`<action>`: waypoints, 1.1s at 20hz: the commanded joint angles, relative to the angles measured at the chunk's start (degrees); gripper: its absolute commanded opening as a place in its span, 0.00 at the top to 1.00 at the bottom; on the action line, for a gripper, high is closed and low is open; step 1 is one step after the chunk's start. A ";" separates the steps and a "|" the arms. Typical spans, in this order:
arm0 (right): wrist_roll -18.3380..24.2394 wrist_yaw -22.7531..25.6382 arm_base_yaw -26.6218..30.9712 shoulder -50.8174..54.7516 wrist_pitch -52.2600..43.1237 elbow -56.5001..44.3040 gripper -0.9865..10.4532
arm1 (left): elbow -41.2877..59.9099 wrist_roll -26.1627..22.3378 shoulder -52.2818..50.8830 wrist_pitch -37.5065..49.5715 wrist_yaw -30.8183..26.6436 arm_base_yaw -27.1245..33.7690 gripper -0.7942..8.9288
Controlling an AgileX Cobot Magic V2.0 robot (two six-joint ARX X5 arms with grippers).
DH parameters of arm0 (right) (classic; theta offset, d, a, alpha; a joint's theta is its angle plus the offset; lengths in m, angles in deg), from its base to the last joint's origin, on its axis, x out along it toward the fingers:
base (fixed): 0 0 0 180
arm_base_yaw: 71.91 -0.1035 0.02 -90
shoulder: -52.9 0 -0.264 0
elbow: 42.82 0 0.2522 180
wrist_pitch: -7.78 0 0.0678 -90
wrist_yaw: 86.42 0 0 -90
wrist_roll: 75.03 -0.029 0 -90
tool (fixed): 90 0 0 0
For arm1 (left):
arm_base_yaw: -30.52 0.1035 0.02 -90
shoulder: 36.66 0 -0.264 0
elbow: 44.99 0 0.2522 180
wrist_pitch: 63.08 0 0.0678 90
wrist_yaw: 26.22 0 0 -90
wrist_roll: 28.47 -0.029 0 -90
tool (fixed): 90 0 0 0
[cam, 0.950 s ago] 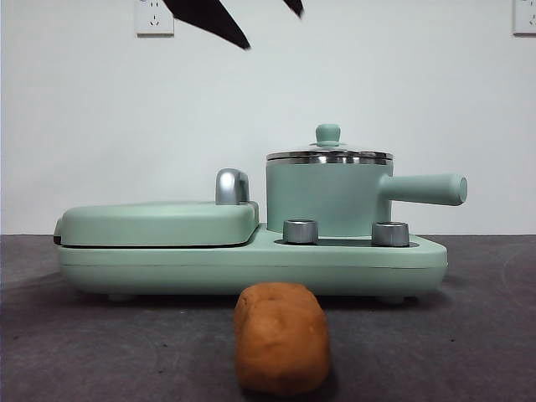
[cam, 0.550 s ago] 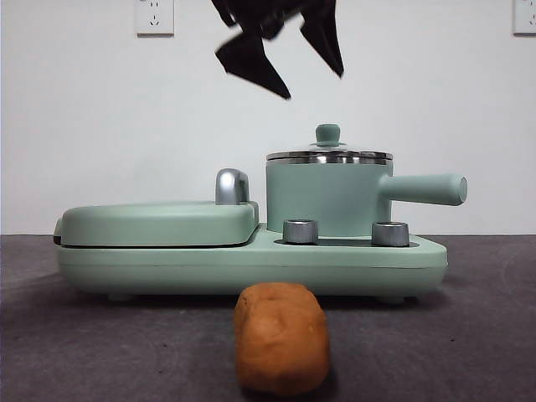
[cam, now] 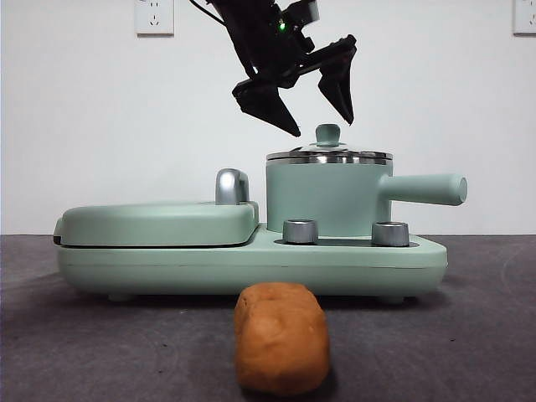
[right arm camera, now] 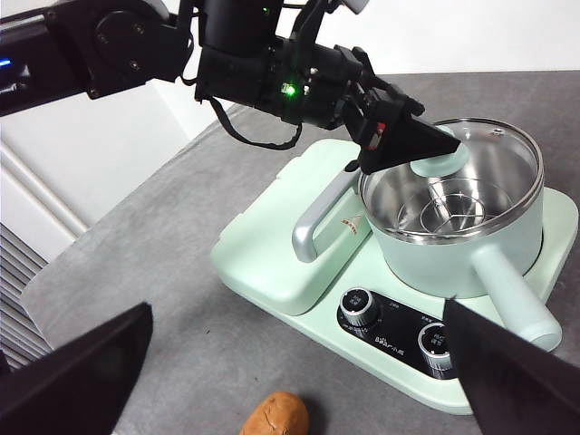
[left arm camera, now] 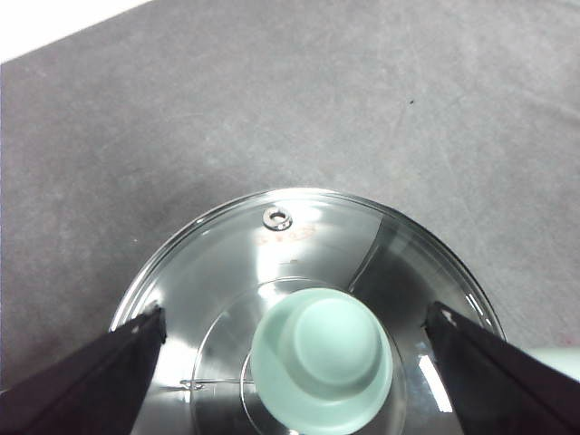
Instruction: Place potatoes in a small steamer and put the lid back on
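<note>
Grey table; lid (cam: 328, 154) knob just below the spread left gripper (cam: 321, 119)

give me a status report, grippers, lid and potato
Left gripper open, just above the lid knob, not touching. Right gripper open, waiting high. Lid on the small steamer; potato on the table in front.

A mint-green cooker base (cam: 251, 266) sits on the dark grey counter (cam: 84, 352), toward its back edge, before a white wall (cam: 84, 126). A flat green griddle cover (cam: 159, 223) closes one half of the base, with a chrome handle (cam: 231, 186) at the edge nearest the other half. Two steel-rimmed knobs (cam: 301, 231) (cam: 390, 234) stand side by side on the base's front ledge. Two white sockets (cam: 154, 16) (cam: 524, 16) are on the wall, well apart.
</note>
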 commanded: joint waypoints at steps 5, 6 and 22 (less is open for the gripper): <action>-0.61 -0.02 -0.11 -0.28 -0.31 1.14 0.47 | -1.75 -2.19 1.73 -1.03 -0.04 -1.77 0.45; -0.61 -0.02 -0.11 -0.31 -0.31 1.14 0.47 | -1.75 -3.32 1.90 -1.60 -0.04 -2.10 0.45; -0.61 0.00 -0.09 -0.31 0.61 1.14 0.47 | -1.75 -4.74 2.67 -0.81 -0.13 -2.47 0.77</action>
